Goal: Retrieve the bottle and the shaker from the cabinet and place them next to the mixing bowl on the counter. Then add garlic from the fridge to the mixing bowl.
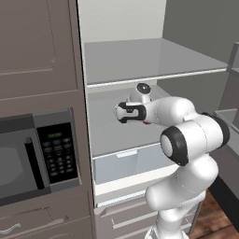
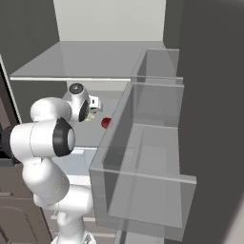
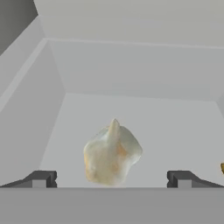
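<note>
Hand view puts the garlic (image 3: pixel 112 153) dead centre: a pale, knobbly bulb with a pointed tip, sitting on the flat grey shelf (image 3: pixel 175 127) inside the fridge (image 3: pixel 131 26), its point aimed up toward the back wall. It lies straight ahead of the gripper (image 3: pixel 111 178), and the two dark fingertips (image 3: pixel 43 178) stand wide apart on either side of it, with a clear gap between each tip and the bulb. Nothing is gripped; the jaws are spread as far as they go and the garlic looks to sit just beyond the tips rather than between them.

That's the relation the next move turns on, by my reading: the bulb is squarely on the gripper's line, so a straight push forward should bring it between the fingers, with no sideways correction needed. The bulb is about as broad as it is tall, so its long axis hardly matters for the close.

Now the wider views. From the left base camera, the arm (image 1: pixel 186 135) reaches into the open fridge, wrist under the upper shelf (image 1: pixel 154 60), above the translucent drawer (image 1: pixel 126 168). The microwave (image 1: pixel 32 158) sits to the left in the dark cabinetry. From the right base camera a small red thing (image 2: pixel 106 122) rests on the same shelf just beyond the hand, and the door bins (image 2: pixel 143 157) stand to the right. A sliver of something yellow (image 3: pixel 222 167) shows at the hand camera's right edge; I can't tell what it is.
</note>
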